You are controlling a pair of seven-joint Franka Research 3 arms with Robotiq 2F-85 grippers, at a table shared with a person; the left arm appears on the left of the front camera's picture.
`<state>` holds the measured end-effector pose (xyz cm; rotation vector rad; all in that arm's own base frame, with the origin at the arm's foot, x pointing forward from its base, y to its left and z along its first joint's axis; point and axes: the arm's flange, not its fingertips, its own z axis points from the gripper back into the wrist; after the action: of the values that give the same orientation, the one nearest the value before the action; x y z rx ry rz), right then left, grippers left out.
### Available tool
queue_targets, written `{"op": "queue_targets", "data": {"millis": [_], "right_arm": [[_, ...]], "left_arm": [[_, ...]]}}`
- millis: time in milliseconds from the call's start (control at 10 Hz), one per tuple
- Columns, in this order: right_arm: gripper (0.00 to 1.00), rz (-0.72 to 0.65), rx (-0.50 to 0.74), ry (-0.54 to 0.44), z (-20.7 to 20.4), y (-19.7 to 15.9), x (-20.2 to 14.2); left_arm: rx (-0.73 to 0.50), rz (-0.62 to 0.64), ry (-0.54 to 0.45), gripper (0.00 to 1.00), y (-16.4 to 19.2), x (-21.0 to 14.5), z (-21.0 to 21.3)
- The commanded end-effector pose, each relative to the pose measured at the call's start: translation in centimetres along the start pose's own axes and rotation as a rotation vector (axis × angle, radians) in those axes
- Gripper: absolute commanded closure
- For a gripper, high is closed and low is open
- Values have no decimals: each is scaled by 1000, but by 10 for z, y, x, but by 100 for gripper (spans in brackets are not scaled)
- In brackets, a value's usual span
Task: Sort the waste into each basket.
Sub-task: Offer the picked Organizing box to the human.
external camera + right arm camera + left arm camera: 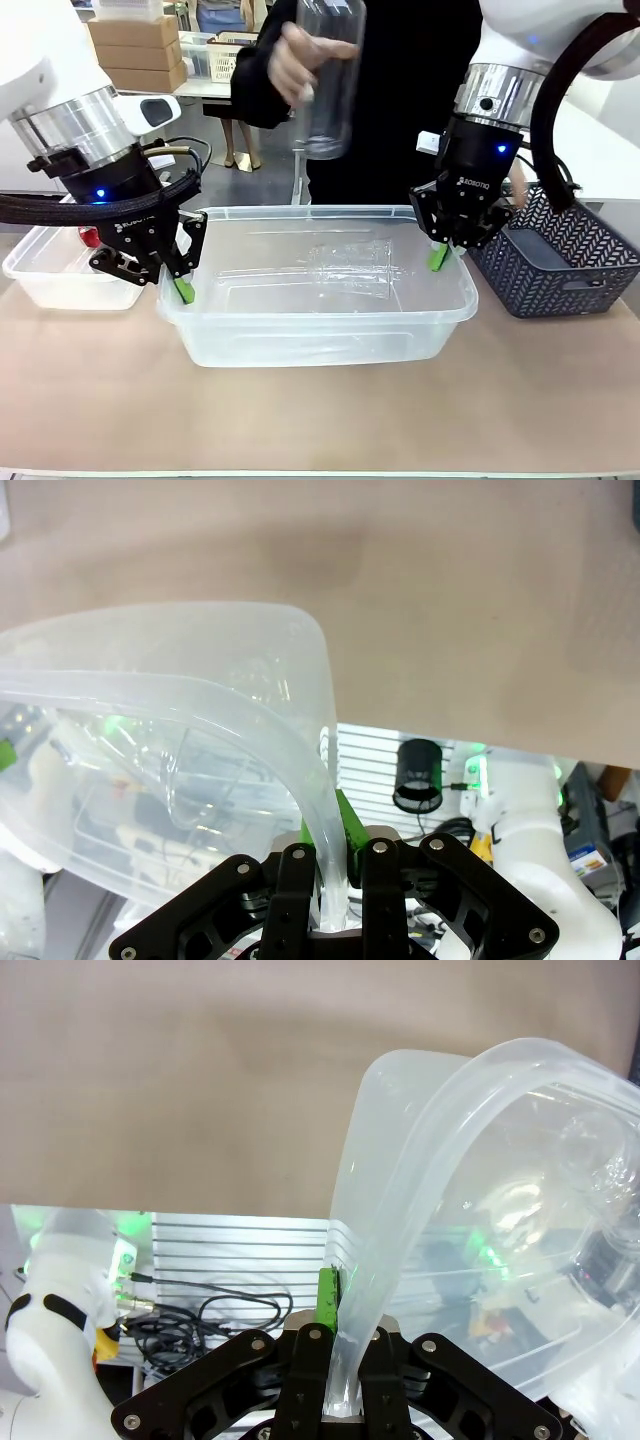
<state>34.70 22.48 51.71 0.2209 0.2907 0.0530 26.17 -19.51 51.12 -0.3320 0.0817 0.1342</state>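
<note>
Both grippers are pinching the rim of the large clear tub (320, 300): left gripper (183, 290) at its left end, right gripper (439, 257) at its right. A person's hand (300, 60) is holding a clear plastic bottle (328, 85) above the tub; another bottle (350, 272) is lying inside.

We clamp the tub (318, 340) at both ends: our left gripper (183, 291) pinched tight on its left rim, our right gripper (439, 258) on its right rim, both wrists angled down toward it.
</note>
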Motion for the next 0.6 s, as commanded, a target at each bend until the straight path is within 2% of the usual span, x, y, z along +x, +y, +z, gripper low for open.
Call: {"op": "queue_targets", "data": {"millis": [0, 500], "right_arm": [[100, -8, -8, 12, 3, -6, -1], [100, -8, -8, 12, 3, -6, -1]], "left_arm": [[-13, 41, -22, 100, 6, 2, 6], [-13, 41, -22, 100, 6, 2, 6]]}}
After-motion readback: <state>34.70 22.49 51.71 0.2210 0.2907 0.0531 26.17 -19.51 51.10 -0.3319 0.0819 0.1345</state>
